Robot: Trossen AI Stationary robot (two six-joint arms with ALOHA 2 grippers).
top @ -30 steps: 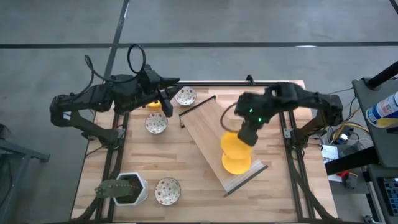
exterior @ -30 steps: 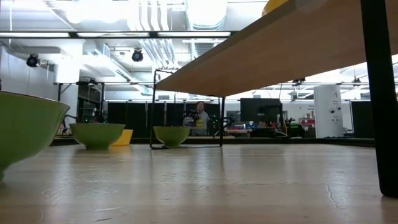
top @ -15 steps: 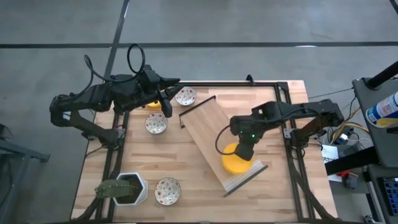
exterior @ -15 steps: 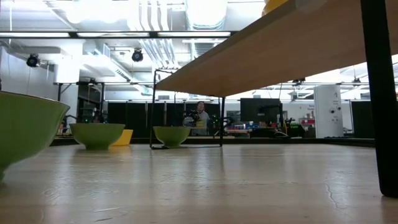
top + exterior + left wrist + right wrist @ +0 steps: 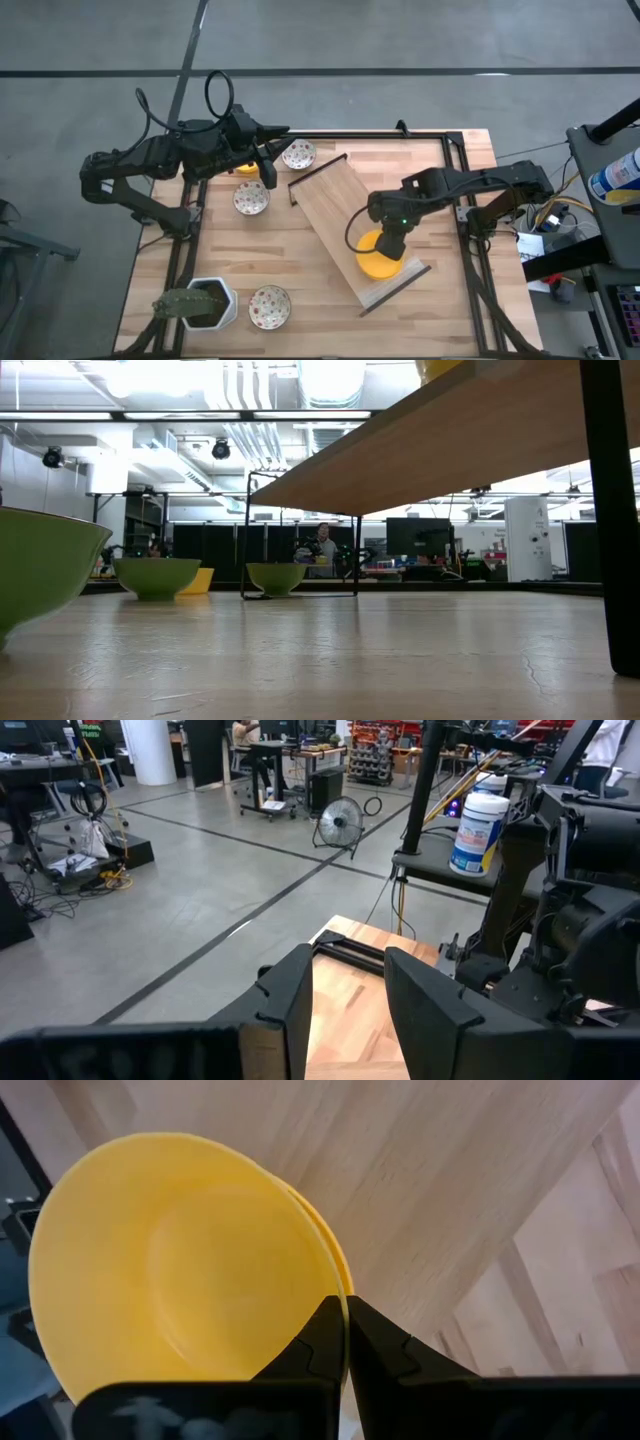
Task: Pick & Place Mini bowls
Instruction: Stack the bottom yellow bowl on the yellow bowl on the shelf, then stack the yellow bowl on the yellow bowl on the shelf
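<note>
Right tool (image 5: pixel 388 250) lower, clamping yellow bowl (image 5: pixel 180 1260).

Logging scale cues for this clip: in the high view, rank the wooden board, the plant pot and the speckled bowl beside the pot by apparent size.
1. Wooden board, clearly largest.
2. Plant pot, including its plant.
3. Speckled bowl, smallest, though close to the pot alone.

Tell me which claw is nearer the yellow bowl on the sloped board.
Right. The right claw is shut on the rim of the upper yellow bowl on the board. The left claw hangs open over the table's far edge, left of centre.
</note>
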